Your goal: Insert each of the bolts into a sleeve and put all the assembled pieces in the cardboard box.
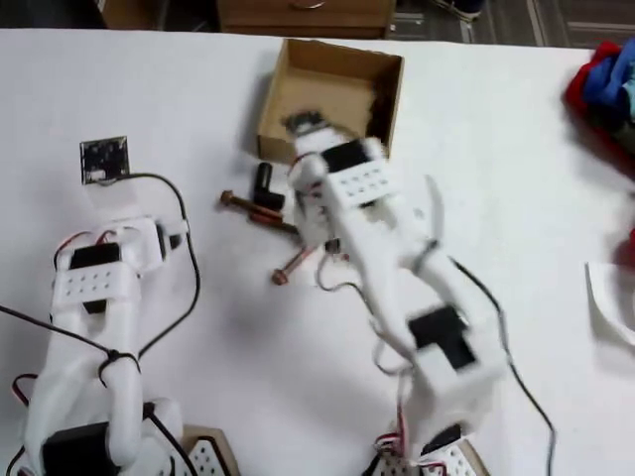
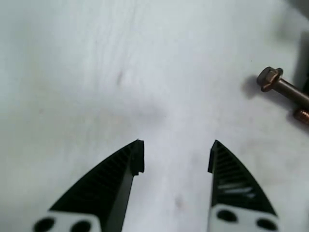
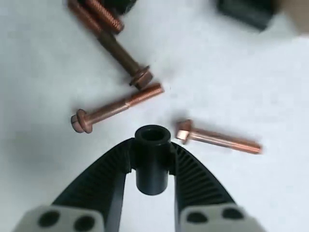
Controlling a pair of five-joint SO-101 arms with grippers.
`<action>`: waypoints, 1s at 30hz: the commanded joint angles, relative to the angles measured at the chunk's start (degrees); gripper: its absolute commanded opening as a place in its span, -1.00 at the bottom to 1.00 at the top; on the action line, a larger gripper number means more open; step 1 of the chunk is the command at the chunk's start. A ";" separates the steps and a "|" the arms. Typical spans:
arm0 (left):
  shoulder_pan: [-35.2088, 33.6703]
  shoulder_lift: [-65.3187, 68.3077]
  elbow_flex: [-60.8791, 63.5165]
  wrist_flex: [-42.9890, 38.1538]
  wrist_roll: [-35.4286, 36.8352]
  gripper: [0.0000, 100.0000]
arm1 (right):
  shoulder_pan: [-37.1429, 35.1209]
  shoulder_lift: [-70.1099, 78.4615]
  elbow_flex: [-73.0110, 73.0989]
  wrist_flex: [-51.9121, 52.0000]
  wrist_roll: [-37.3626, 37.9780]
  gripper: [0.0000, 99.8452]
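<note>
My right gripper (image 3: 152, 145) is shut on a black sleeve (image 3: 152, 162), held upright with its bore showing, just above the table. Several copper bolts lie around it: one (image 3: 116, 108) close ahead, one (image 3: 218, 138) beside it, a darker one (image 3: 120, 55) and another (image 3: 101, 12) farther off. In the high view the right arm (image 1: 347, 178) hangs over the bolts (image 1: 250, 204) (image 1: 293, 266), just in front of the cardboard box (image 1: 298, 59). Other black sleeves lie near the box. My left gripper (image 2: 176, 145) is open over bare table, a bolt (image 2: 282, 87) off to its side.
A small black board (image 1: 104, 159) with a cable is mounted on the left arm. Red and blue cloth (image 1: 605, 84) and a white object (image 1: 610, 297) sit at the right edge. The left arm (image 1: 94, 283) stands at the front left.
</note>
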 commanded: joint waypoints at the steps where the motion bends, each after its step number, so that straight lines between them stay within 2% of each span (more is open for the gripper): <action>1: 2.11 -0.18 -0.40 -0.44 0.62 -0.53 | 5.76 -17.27 4.92 0.13 1.76 -0.96; 5: 9.93 -0.18 0.04 -0.44 2.55 -0.53 | 14.55 -28.70 18.73 -4.18 2.02 -0.96; 9: 22.68 -0.18 0.57 -0.44 17.58 -0.53 | 24.31 -37.58 31.21 -10.15 1.76 -0.96; 11: 27.34 -0.18 0.04 0.09 19.69 -0.53 | 28.26 -41.54 35.34 -10.77 1.76 -0.96; 18: 32.88 -0.09 -1.98 0.09 9.67 -0.53 | 36.53 -52.00 42.46 -10.68 2.29 -0.96; 25: 34.99 0.62 -2.07 -3.25 4.13 -0.52 | 36.26 -56.48 42.90 -8.92 2.37 -0.96; 30: 36.04 8.88 -5.41 -3.78 2.29 -0.52 | 36.26 -56.92 42.90 -8.84 2.37 -0.96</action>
